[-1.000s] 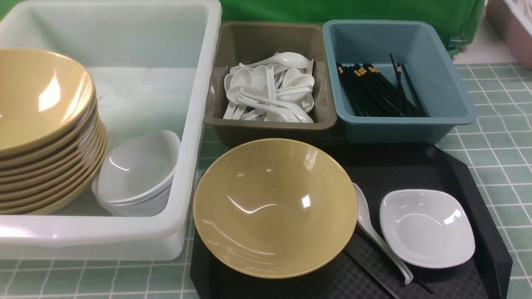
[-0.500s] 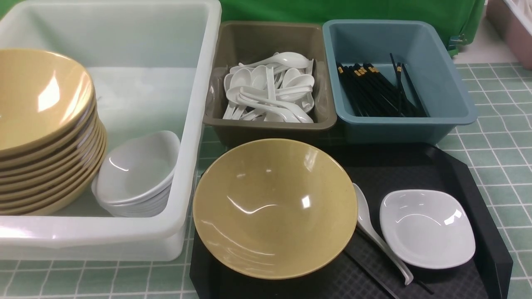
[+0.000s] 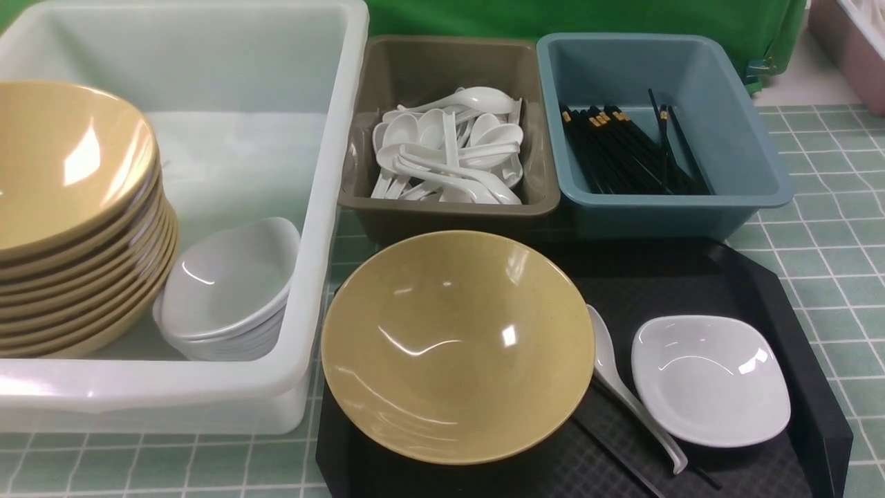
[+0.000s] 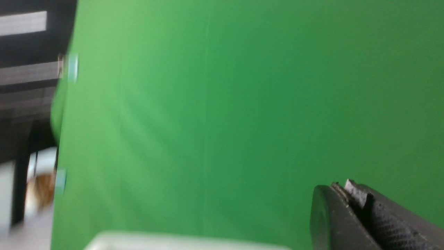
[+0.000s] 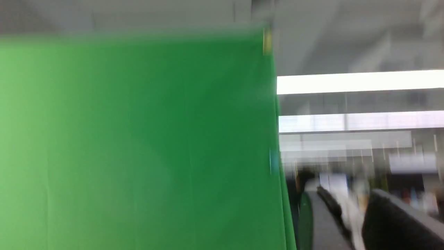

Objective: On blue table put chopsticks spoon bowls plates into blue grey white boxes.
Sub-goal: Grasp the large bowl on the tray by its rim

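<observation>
On the black tray [image 3: 691, 277] a large yellow bowl [image 3: 456, 346] sits beside a white spoon [image 3: 622, 394] and a small white plate [image 3: 711, 379]. Black chopsticks [image 3: 612, 453] lie partly under the bowl and spoon. The white box [image 3: 325, 207] holds stacked yellow bowls [image 3: 69, 207] and white dishes [image 3: 228, 290]. Spoons [image 3: 449, 149] fill the grey box [image 3: 449, 207]; chopsticks [image 3: 629, 149] lie in the blue box [image 3: 753, 159]. Neither gripper shows in the front view. My left gripper [image 4: 341, 185] is shut and empty against a green screen. My right gripper [image 5: 347, 194], blurred, has its fingers apart with nothing between.
A green backdrop [image 3: 553, 17] stands behind the boxes. The table's green checked cloth [image 3: 830, 242] shows to the right of the tray. A pale box rim [image 4: 173, 241] lies under the left gripper. A pinkish bin [image 3: 854, 48] sits at the far right.
</observation>
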Controlling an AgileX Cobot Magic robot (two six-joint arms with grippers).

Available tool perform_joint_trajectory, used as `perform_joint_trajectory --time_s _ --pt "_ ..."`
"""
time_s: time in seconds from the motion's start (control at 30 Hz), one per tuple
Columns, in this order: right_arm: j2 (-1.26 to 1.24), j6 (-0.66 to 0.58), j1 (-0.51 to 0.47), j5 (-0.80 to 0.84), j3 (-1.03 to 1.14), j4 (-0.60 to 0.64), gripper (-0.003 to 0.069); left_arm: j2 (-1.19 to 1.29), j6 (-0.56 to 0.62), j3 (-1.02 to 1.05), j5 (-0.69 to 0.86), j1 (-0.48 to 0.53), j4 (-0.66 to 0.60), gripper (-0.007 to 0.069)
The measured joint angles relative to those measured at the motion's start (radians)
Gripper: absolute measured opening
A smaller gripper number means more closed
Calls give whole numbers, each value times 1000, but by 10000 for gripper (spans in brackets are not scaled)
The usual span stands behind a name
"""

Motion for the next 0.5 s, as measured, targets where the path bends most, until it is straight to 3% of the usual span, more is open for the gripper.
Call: perform_joint_trajectory --time_s 0.2,0.4,0.5 --pt "159 50 0 128 48 0 237 169 -18 0 66 0 -4 1" --pt "224 97 4 445 64 0 231 234 -49 0 124 -5 -22 1" --pt "255 82 23 600 64 32 211 253 -40 -18 227 -34 -38 1"
